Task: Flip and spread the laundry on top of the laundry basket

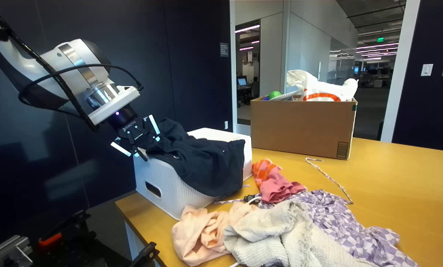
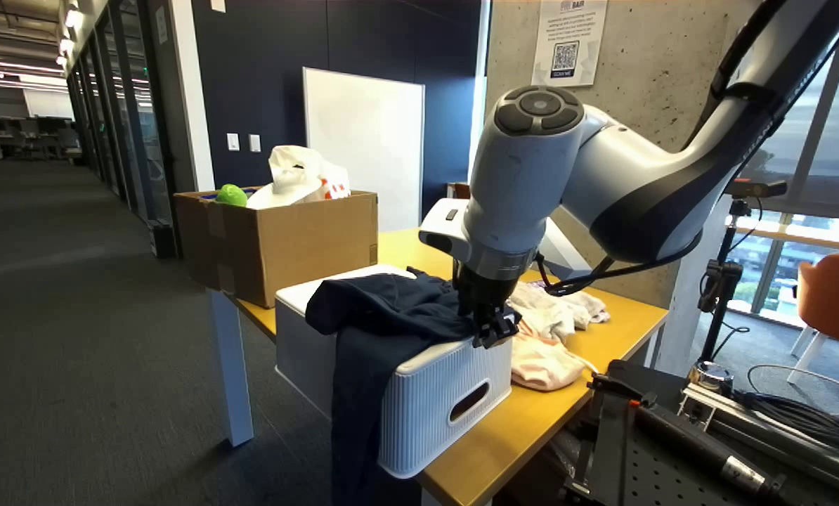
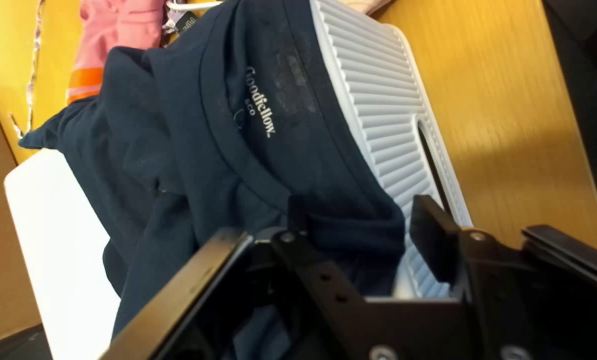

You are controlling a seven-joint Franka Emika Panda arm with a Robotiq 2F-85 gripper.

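The gripper [image 3: 362, 215] is in the released condition: its fingers [image 3: 433, 240] stand well apart, and in the wrist view a turned edge of the dark garment [image 1: 206, 163] shows in the gap between them, not clamped; contact with either finger cannot be confirmed. The garment lies folded and bunched over the laundry basket [image 2: 426, 400], beneath the tool and extending ahead of the fingertips, with part of it hanging down the basket's outer side, below tool level. Judged from this configuration, the step in hand is acquiring a grasp for the flip; the folds ahead of the fingertips suggest that spreading is not yet complete. For the next move, center the edge between the fingers and close on cloth only, clear of the basket. Then raise the edge, carry it forward over the bunched section, and lower it flat.
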